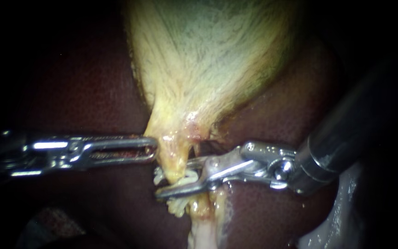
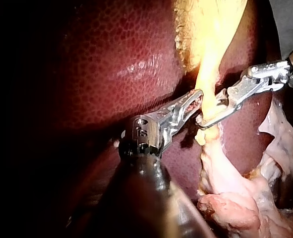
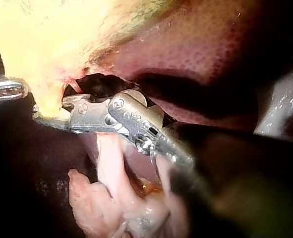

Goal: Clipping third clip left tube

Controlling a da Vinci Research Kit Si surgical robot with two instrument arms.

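Where the gallbladder narrows to its neck, two instruments meet from opposite sides. Count: one gallbladder, one liver, two tubes, two instruments, three white clips.

The left instrument lies level, its tip touching the side of the gallbladder neck; whether it holds that tissue cannot be told. The right instrument has its jaws narrowly apart and astride the left tube just below the neck. The upper clip is seated between them and touches both. The two lower clips sit on the left tube just beneath the lower jaw.

Only the endoscope view shows the lower clips clearly. The left wrist view shows the left instrument from behind. It also shows a mass of loose pale pink tissue alongside the tubes, away from the gallbladder; the endoscope view shows this only at its edge. The right wrist view shows a dark hollow between the neck and the liver, just behind the right instrument. The left instrument appears there only as a metal tip beside the neck.

The left tube is a pale strand, cream to yellow and glistening, leading from the neck past the jaws. The upper clip is white, with one end showing past the yellow neck tissue.
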